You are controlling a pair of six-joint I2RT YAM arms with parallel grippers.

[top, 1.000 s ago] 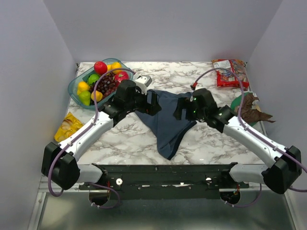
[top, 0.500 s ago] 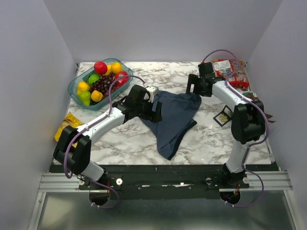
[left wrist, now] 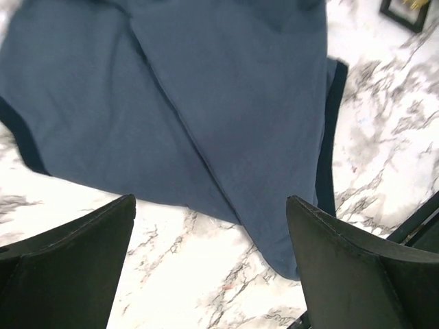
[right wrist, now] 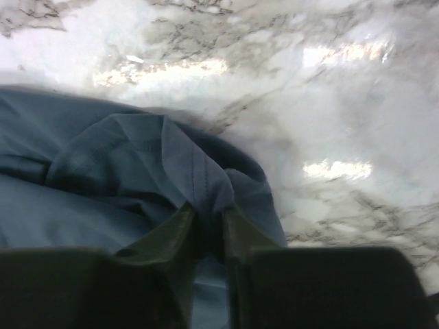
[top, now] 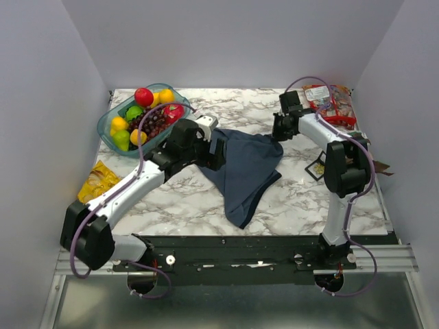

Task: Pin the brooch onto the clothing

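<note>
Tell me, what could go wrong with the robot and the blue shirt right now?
1. The right hand pinches only a small fold at the corner of the shirt, so the cloth might slip out if it pulls.
2. The shirt lies bunched and folded over, not flat, so a pin could catch two layers.
3. The left hand hangs open above the shirt, holding nothing, so the cloth may drag across the table when the right hand pulls.

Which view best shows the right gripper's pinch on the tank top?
Right wrist. It looks straight down its own fingers, and the right gripper is shut on a raised fold of the tank top. Top external shows that gripper small, at the garment's far right corner. Left wrist shows only the spread fabric, not the pinch.
</note>
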